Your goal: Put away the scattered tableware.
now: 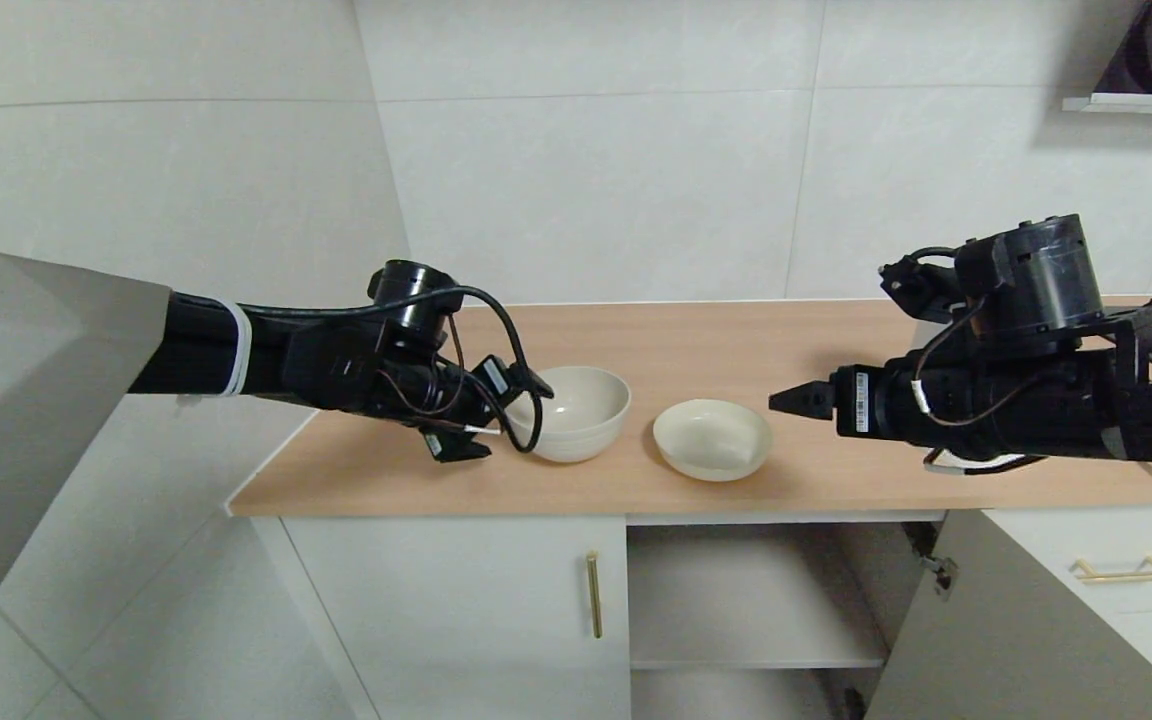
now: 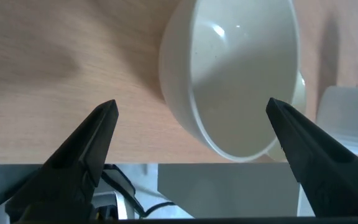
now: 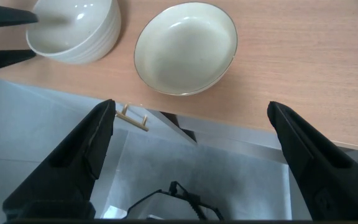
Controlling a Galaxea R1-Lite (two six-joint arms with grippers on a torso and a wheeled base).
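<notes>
Two cream bowls on a wooden countertop [image 1: 736, 340], two grippers.

1. Left gripper [image 1: 506, 420] [image 2: 191, 106]: fingers spread wide, straddling the rim of item 2, one finger over the hollow and the other outside the wall. Contact cannot be told.
2. Deep ribbed bowl [image 1: 581, 410] [image 2: 235, 74] [image 3: 73, 31]: upright, its near wall between the left fingers.
3. Shallow bowl [image 1: 713, 438] [image 3: 185, 46]: upright, just beside item 2, ahead of the right fingertips and apart from them.
4. Right gripper [image 1: 791, 400] [image 3: 189, 107]: fingers spread wide, holding nothing.
5. Open cabinet compartment [image 1: 746, 590]: below the counter edge, under item 3, next to a closed door with a brass handle [image 1: 593, 595].
</notes>
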